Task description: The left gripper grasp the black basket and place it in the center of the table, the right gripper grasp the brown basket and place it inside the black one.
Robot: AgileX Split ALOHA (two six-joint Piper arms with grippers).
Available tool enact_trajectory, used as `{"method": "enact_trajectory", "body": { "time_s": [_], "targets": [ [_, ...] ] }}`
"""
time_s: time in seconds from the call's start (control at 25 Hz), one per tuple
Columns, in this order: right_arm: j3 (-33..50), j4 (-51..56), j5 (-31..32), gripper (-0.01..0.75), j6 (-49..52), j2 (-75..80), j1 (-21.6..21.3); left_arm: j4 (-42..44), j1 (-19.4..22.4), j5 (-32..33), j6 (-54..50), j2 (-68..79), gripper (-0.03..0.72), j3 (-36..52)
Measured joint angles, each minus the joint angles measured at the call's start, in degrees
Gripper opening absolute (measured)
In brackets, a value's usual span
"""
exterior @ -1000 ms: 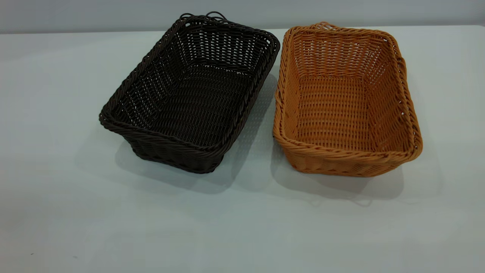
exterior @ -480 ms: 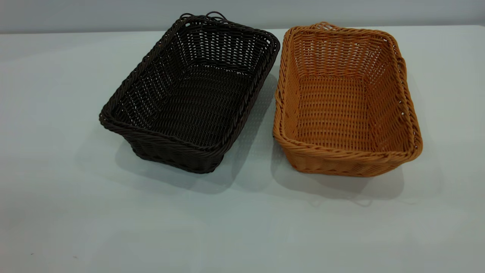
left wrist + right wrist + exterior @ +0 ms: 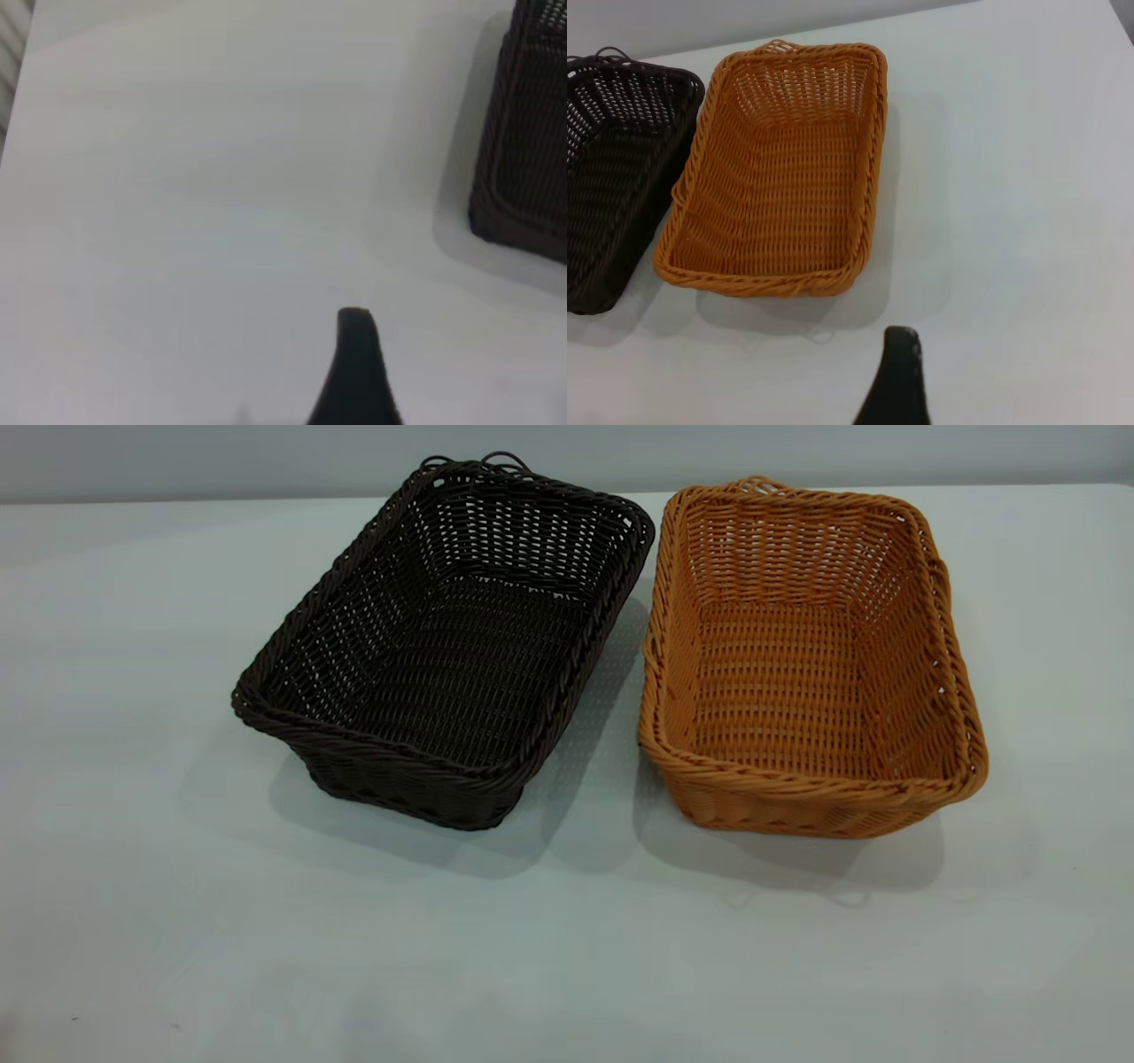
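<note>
Two baskets sitting side by side on the table (image 3: 133, 868), both upright and open-side up. From the exterior view the black basket (image 3: 443, 646) is on the left, turned at a bit of an angle, and the brown basket (image 3: 811, 664) is on the right, sitting straighter. Their far corners nearly touch, can't quite tell if they actually do, and the gap widens toward the near side. Both look empty inside, just woven floor.

Neither arm shows up in the exterior view at all. Left wrist view only catches one dark fingertip of the left gripper (image 3: 356, 372) over bare tabletop, with a corner of the black basket off to the side, well apart from it. Right wrist view is the same deal: one dark fingertip of the right gripper (image 3: 897, 376) over the table, near the brown basket's short end but not touching it. With just one finger visible on each, can't tell whether either is spread or closed, and neither has hold of a basket
</note>
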Motion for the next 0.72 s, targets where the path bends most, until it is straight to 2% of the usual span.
{"method": "enact_trajectory", "body": {
  "time_s": [0.2, 0.52, 0.72],
  "targets": [
    [0.0, 0.0, -0.1, 0.583, 0.0, 0.3, 0.0, -0.5, -0.3, -9.7, 0.8, 16.6, 0.526, -4.0],
    [0.0, 0.0, -0.5, 0.583, 0.0, 7.5, 0.0, -0.7, -6.8, -21.1, 5.5, 36.4, 0.526, -12.0],
    [-1.1, 0.0, -0.9, 0.583, 0.0, 14.2, 0.0, -0.7, -8.4, -25.4, 7.1, 48.4, 0.526, -17.6]
  ]
}}
